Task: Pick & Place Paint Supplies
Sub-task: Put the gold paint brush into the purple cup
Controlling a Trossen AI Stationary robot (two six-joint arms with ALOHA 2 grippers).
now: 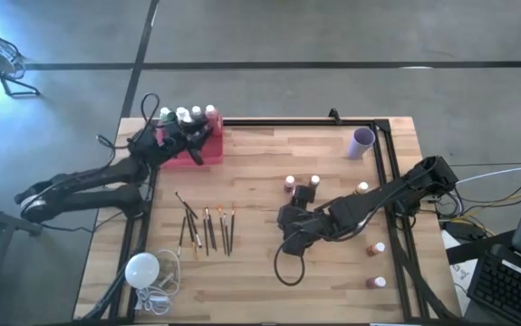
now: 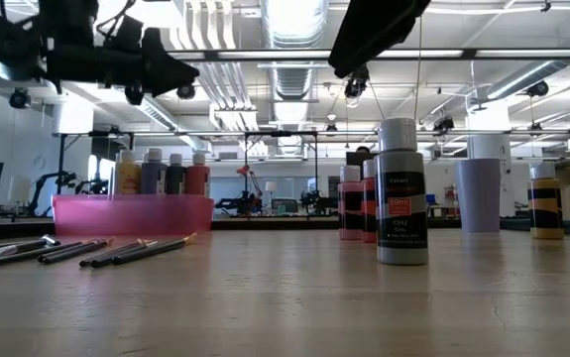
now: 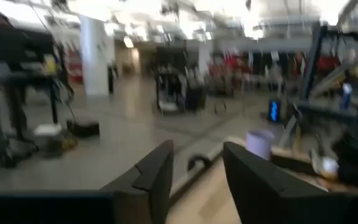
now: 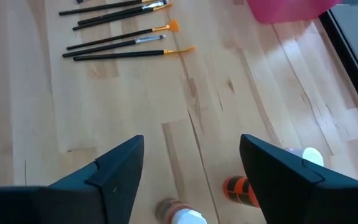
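High view: left gripper (image 1: 197,138) over the pink tray (image 1: 207,147); four bottles (image 1: 188,114) stand along the tray's far edge; brushes (image 1: 207,228) lie nearer.
Low view: grey bottle (image 2: 401,192) right of the tray (image 2: 132,212).
Left wrist view: fingers (image 3: 157,180) parted, empty.
Right wrist view: right gripper (image 4: 191,171) spread, empty, above small bottles (image 4: 180,214), well apart from the tray (image 4: 287,9).

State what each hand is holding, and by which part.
Nothing. The left hand is open and empty above the pink tray; the right hand is open over the table's bottles.
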